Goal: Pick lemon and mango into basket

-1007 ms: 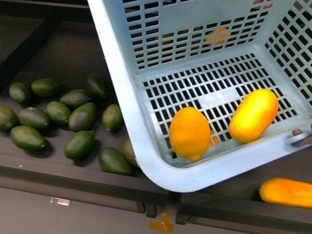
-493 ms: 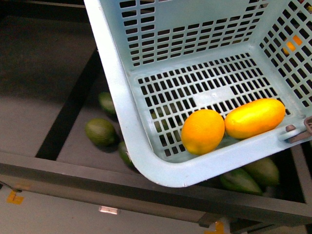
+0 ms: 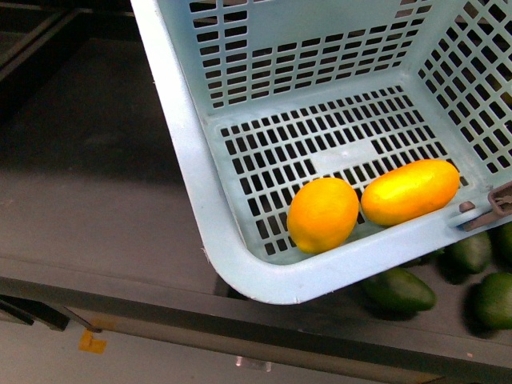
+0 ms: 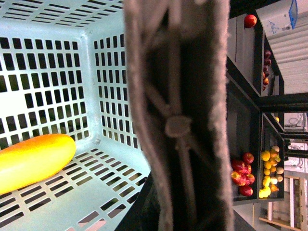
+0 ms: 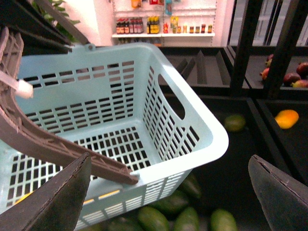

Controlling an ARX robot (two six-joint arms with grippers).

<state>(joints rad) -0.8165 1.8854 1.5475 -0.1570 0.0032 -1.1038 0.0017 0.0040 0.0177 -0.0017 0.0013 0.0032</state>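
Right claw (image 5: 168, 192) is spread wide, the two dark fingers (image 5: 53, 197) sit at opposite corners of the right wrist view with nothing between them, not touching or holding anything. Left claw is another story: the left wrist view is mostly filled by a brownish-mauve handle (image 4: 178, 115) jammed right up against the lens, and the dark fingers show only at the bottom edge, so I can't tell if that claw is clamped or not. Going outward, the basket (image 3: 184, 152) is light teal with slotted walls, and the front view looks down into it: the lemon (image 3: 322, 214) and the mango (image 3: 410, 191) both lie on its slotted floor at the near wall, touching each other, mango on the right. The left wrist view only catches the mango, as a yellow-orange oval end on the floor near a corner; the lemon isn't in it. The right wrist view sees the basket from outside, with an oval cut-out in one wall and the second handle (image 5: 53, 144) curving across, but the fruit inside can't be made out from there. Below the basket there are dark green fruits (image 3: 398, 290) on a black shelf (image 3: 96, 200), seen in both the front and right wrist views. Both wrist views show the red apples (image 4: 243, 171) in bins off to the side.
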